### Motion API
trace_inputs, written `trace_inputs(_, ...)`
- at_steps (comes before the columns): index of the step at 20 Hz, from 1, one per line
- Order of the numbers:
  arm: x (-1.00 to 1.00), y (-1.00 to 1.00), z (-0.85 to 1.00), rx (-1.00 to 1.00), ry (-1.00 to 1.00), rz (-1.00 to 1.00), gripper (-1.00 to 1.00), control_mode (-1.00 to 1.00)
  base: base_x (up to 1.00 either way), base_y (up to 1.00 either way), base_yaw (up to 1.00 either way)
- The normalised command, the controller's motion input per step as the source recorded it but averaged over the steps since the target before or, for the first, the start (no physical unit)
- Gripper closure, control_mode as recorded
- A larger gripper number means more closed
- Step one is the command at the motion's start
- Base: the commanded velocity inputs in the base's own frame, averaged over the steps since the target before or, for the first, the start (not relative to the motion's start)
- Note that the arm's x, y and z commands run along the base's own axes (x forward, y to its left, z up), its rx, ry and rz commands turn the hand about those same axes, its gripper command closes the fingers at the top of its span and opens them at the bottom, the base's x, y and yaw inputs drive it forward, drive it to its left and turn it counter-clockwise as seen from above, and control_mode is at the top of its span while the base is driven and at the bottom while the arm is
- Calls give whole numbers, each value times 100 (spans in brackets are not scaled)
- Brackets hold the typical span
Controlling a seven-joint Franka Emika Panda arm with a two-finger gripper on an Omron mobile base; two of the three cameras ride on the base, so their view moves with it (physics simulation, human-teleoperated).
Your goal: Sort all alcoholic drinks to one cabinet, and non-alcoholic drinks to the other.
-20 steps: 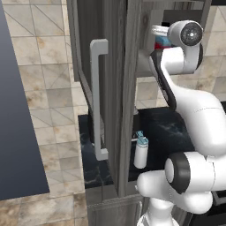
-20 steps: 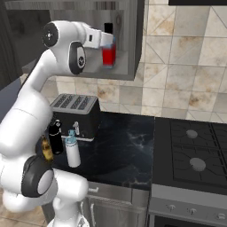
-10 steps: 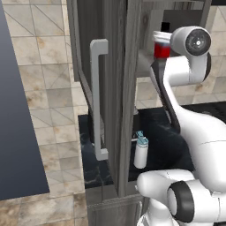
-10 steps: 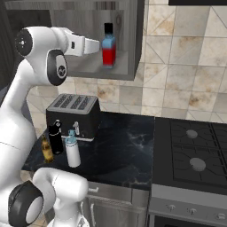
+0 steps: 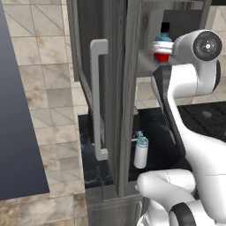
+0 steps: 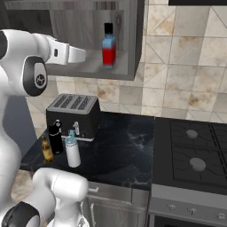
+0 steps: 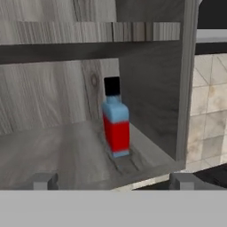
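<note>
Your red-and-blue bottle (image 7: 116,122) stands upright on the lower shelf of the open wall cabinet (image 6: 128,40), long axis vertical, black cap up, near the cabinet's right wall. It is squat, with a red body, pale blue shoulders and a square black cap.

You have the gripper (image 7: 111,181) clear of it: the bottle sits ahead of the fingertips (image 7: 44,181), deeper in on the shelf, well apart from them and roughly centred between them. The jaws are spread wide and hold nothing.

The cabinet is dark grey wood grain inside and out; its tall door (image 5: 115,88) stands swung open, carrying a long pale bar handle (image 5: 98,97).

On the black marbled counter (image 6: 119,150), beside the toaster (image 6: 73,113), stand:
- white cylindrical bottle with teal lid (image 6: 72,150)
- small all-black bottle (image 6: 55,137)
- slim amber bottle (image 6: 46,150)

All three are upright.
</note>
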Motion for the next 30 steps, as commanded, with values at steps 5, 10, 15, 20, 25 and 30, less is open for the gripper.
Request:
trace_inputs(5,-55,31,-25,0,12,5,-100,-100,0,0,0)
trace_inputs(10,-34,35,-30,0,12,0,-100,-100,0,0,0)
trace_inputs(15,-37,36,-35,0,9,0,-100,-100,0,0,0)
trace_inputs(20,-41,36,-37,0,10,0,-100,-100,0,0,0)
trace_inputs(25,-39,27,-35,0,10,0,-100,-100,0,0,0)
trace_inputs(30,-34,20,-32,0,11,0,-100,-100,0,0,0)
